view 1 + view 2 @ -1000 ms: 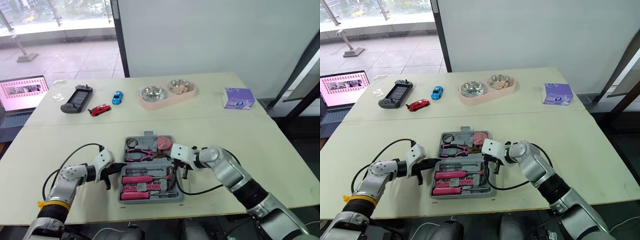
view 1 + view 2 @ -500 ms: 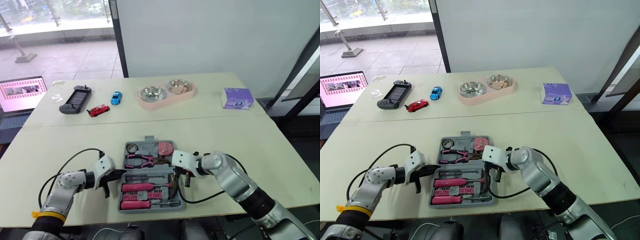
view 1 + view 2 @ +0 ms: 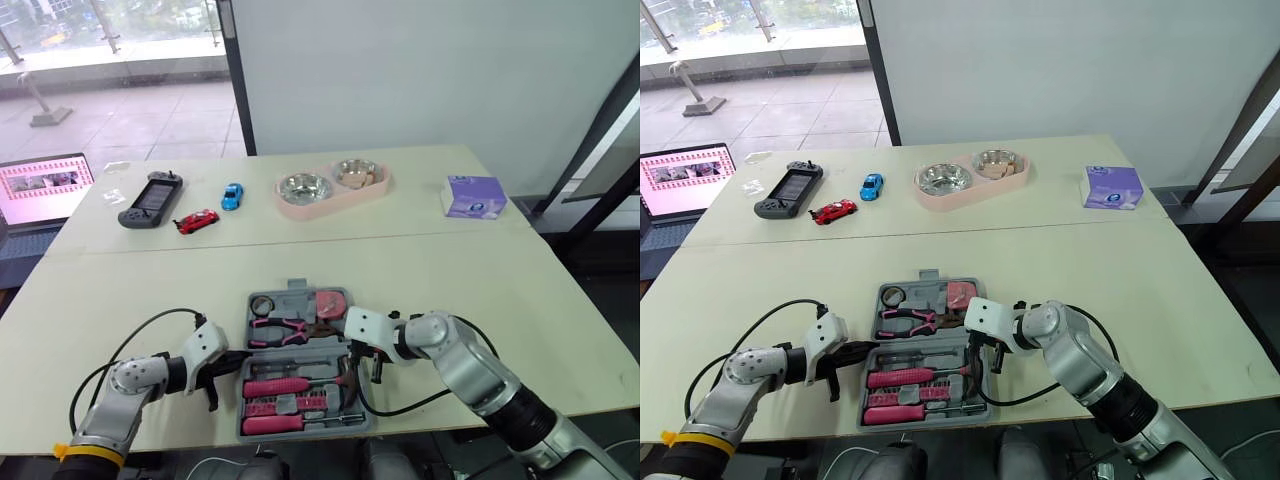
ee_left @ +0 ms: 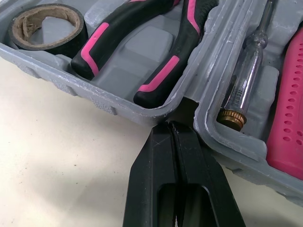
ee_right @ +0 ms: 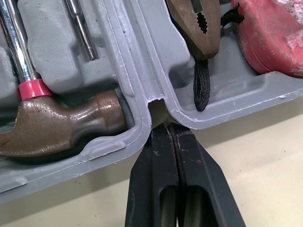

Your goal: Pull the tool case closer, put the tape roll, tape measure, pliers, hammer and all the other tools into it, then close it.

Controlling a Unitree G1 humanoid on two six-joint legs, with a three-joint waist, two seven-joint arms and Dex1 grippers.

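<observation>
The open tool case (image 3: 300,349) lay near the front edge of the table (image 3: 480,270), between both grippers. The left gripper (image 4: 171,125) and the right gripper (image 5: 164,126) — each with its fingers pressed together — touched the hinge notches at the case's sides. Pliers (image 4: 142,42), tape roll (image 4: 47,26) and hammer (image 5: 61,123) lay inside.

Tool case (image 3: 300,348) — nearer the table (image 3: 470,270) edge now.

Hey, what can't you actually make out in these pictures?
Left wrist view: left end effector tips hidden under the tool case hinge.
Right wrist view: hammer handle and tape measure cut off by picture edges.
Eye views: laptop cut by the left edge; small bits in the case too small to tell.
</observation>
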